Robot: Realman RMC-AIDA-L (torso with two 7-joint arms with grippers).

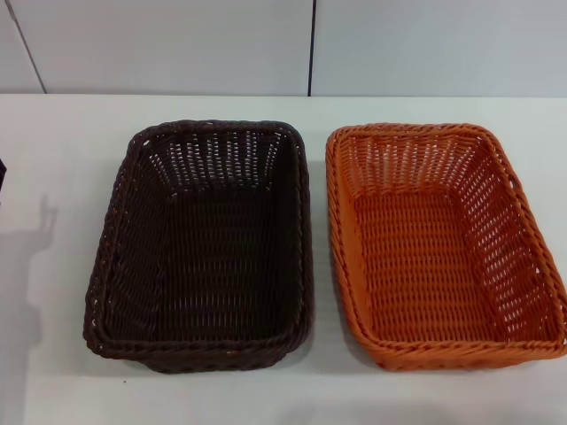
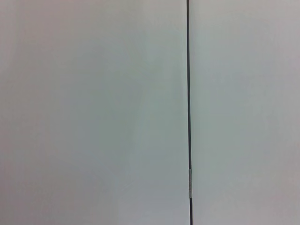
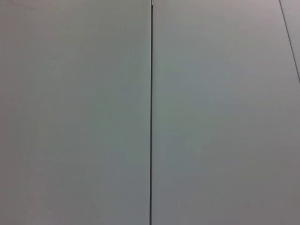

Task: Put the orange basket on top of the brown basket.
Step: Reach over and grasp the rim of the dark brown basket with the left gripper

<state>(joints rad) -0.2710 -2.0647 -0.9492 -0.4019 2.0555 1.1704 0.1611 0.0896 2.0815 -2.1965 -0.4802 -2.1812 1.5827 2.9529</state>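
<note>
The orange basket (image 1: pixel 440 243) stands upright on the white table (image 1: pixel 53 266), at the right in the head view. The brown basket (image 1: pixel 205 243) stands upright beside it on the left, with a narrow gap between their rims. Both baskets are empty. Neither gripper shows in any view. Both wrist views show only a pale wall with a dark vertical seam (image 2: pixel 188 112).
The white table runs back to a pale panelled wall (image 1: pixel 177 44) with a dark seam. A dark object (image 1: pixel 2 173) touches the far left edge of the head view, with a faint shadow on the table below it.
</note>
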